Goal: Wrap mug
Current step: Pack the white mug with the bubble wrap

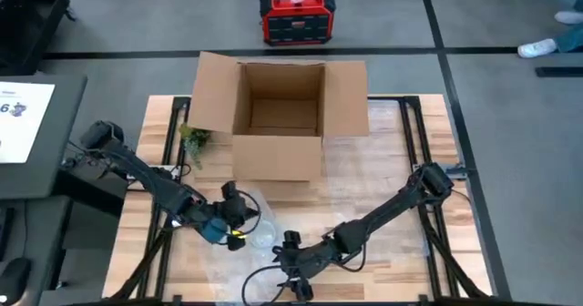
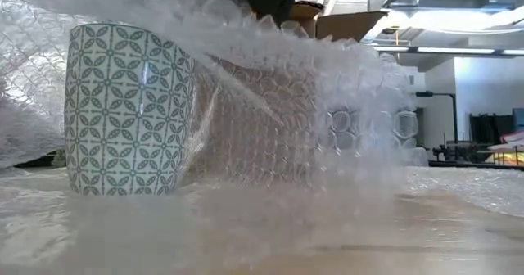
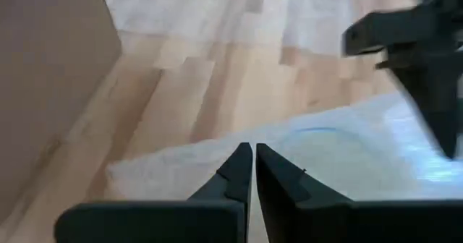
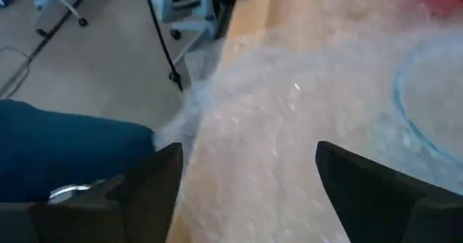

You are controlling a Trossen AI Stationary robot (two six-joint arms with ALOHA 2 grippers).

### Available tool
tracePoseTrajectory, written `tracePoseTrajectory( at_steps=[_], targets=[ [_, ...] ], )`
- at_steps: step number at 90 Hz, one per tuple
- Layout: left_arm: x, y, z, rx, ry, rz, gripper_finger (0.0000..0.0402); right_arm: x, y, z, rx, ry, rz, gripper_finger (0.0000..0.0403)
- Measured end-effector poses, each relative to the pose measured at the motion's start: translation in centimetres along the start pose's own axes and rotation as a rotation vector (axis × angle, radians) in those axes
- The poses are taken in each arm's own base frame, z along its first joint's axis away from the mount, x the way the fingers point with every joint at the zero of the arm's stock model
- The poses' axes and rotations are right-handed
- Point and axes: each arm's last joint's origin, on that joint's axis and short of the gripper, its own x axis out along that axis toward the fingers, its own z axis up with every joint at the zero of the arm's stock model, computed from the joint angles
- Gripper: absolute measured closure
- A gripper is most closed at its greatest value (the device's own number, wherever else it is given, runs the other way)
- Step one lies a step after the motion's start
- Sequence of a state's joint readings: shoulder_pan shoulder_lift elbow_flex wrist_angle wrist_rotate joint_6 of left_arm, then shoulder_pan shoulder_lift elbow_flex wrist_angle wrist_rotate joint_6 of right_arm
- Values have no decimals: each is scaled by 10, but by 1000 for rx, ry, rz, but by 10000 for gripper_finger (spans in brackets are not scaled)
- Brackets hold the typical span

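Upright mug (image 2: 127,111) — bubble wrap (image 2: 286,119) alongside

Both arms black, jointed tubes; a teal thing shows by the left gripper.

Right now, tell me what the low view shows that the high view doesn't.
Only the low view shows the mug upright, with its patterned wall, and the bubble wrap draped over and beside it. Only the high view shows the left gripper and the right gripper near the table's front edge. Both show the box, the bubble wrap and the table.
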State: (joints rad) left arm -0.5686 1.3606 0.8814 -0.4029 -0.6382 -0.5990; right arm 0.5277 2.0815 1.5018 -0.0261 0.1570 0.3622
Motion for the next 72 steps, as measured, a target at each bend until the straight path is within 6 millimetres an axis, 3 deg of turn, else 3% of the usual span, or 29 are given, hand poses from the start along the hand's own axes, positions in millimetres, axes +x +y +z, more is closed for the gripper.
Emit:
tracePoseTrajectory(
  at_steps=[19,36,52,72],
  targets=[
    [47,4,-22,-8,189,112,402,2,-3,-8,12,23,-6,106],
    [58,0,-25,-22,216,87,401,3,-4,-15,24,51,-13,126],
    [35,7,-12,-4,187,60,401,2,-3,-11,21,50,-14,141],
    [-14,22,14,-50,98,-5,401,-13,10,26,-27,82,19,174]
  ],
)
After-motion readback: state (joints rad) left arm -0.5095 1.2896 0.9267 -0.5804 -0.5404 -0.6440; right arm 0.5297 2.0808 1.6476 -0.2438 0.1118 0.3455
